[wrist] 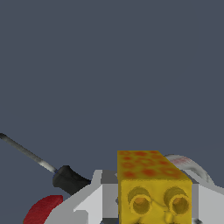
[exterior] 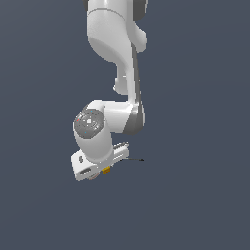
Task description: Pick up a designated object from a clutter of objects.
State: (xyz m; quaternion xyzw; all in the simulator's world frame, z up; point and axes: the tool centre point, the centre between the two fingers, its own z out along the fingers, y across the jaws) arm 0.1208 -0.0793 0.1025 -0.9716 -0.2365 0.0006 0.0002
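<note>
My claw (wrist: 154, 205) sits clenched around the yellow block (wrist: 153, 186), flat grey fingers (wrist: 98, 199) on its opposite side faces. I judge it light and rigid (smooth, possibly slippery), so gripping mid-height on those faces seems right.

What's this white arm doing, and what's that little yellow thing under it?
A white robot arm is bent low, its gripper around a small yellow block with orange spots. In the wrist view the block sits between the grey fingers, apparently gripped. Beside it lie a screwdriver, a red lump and the edge of a white ball. Whether the block is lifted yet is unclear.
</note>
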